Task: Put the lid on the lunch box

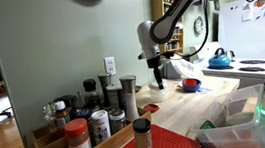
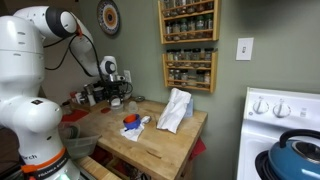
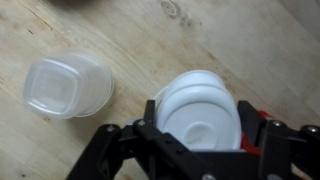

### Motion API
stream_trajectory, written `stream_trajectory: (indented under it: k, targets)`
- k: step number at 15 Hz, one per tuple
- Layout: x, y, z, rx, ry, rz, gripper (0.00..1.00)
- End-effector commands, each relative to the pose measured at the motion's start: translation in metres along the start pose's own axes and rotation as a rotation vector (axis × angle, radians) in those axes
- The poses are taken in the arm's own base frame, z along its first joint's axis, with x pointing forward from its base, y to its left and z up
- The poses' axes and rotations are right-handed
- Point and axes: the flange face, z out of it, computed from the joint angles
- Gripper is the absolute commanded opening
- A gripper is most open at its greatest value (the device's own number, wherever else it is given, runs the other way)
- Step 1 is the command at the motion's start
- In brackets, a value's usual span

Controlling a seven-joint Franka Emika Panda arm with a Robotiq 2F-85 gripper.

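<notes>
In the wrist view the white round lid [image 3: 200, 105] sits between my gripper's [image 3: 198, 132] two black fingers, which close on its sides. It looks large and close to the camera, held above the wooden table. The lunch box [image 3: 65, 87], a low translucent whitish container, stands upside down on the table to the left of the lid, apart from it. A bit of red [image 3: 262, 125] shows by the right finger. In both exterior views the gripper [image 1: 157, 80] [image 2: 117, 92] hangs low over the table's far part; the lid and box look small there.
A red-and-blue object [image 1: 189, 83] [image 2: 130, 122] lies on the wooden table [image 2: 160, 145]. A white cloth [image 2: 175, 110] stands near the wall. Several spice jars [image 1: 97, 116] crowd one end. A blue kettle [image 1: 220, 61] sits on the stove.
</notes>
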Motion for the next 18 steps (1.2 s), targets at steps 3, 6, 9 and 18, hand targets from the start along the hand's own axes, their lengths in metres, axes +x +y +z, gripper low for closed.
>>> stream_trajectory:
  k: [3,6,9,18]
  targets:
    - [0.0047,-0.0003,0.0036,0.001,-0.027,-0.022,0.56]
    - [0.0050,-0.0004,0.0050,0.003,-0.030,-0.024,0.56]
    - [0.0053,-0.0001,0.0052,0.003,-0.031,-0.025,0.56]
    - [0.0012,0.0030,-0.0044,-0.006,-0.026,-0.018,0.57]
